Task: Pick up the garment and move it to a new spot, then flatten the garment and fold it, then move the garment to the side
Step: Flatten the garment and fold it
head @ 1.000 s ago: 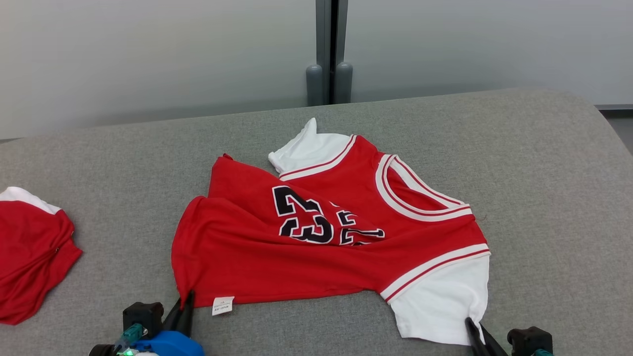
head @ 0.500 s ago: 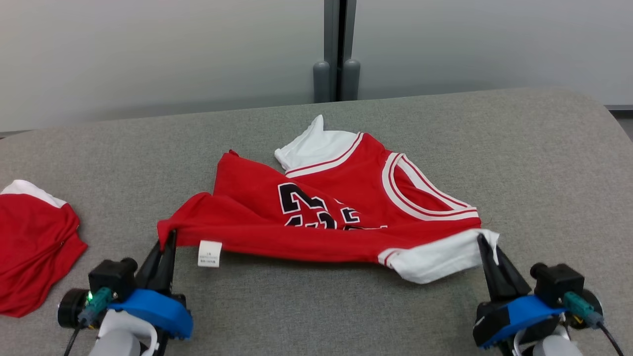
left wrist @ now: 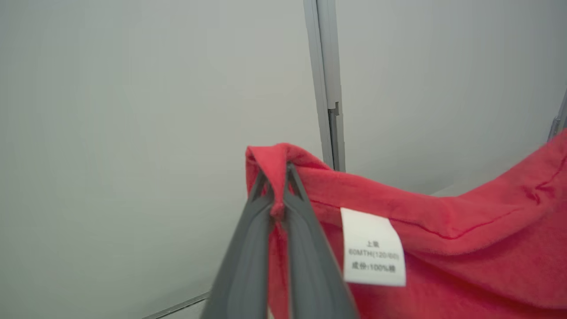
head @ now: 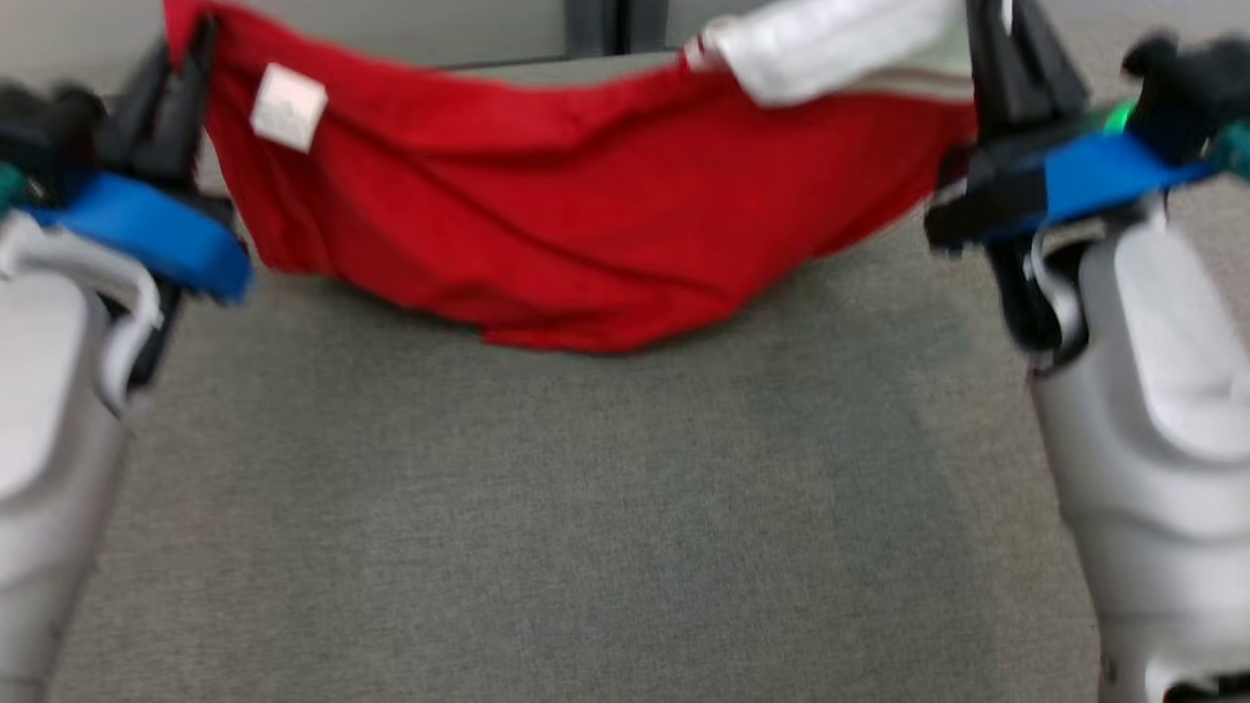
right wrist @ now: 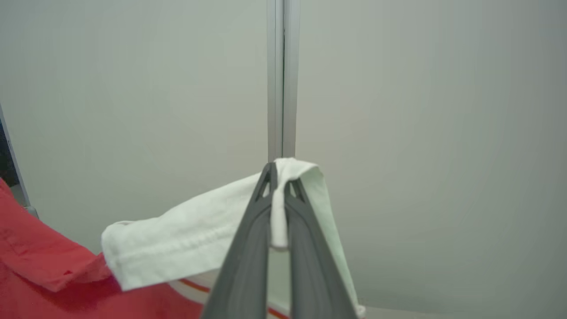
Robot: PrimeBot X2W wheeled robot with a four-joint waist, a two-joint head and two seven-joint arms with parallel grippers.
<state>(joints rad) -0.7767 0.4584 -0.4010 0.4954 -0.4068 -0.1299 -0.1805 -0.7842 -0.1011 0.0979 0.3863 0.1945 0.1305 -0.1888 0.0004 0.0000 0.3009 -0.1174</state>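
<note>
Hanging limp over the counter, the red garment looks light and soft; the left end effector pinches its red hem corner, the right end effector its white sleeve edge, both sensible holds.

Head view: motion blur across the whole frame, garment smeared, edges soft. Light is flat and diffuse, no glare. Just a faint soft shadow on the grey surface below the cloth. Wrist views are sharper: good focus at the left gripper tips, label beside them readable, finger bases blurred. Same at the right gripper. Wall beyond the tips dims toward the corners.
</note>
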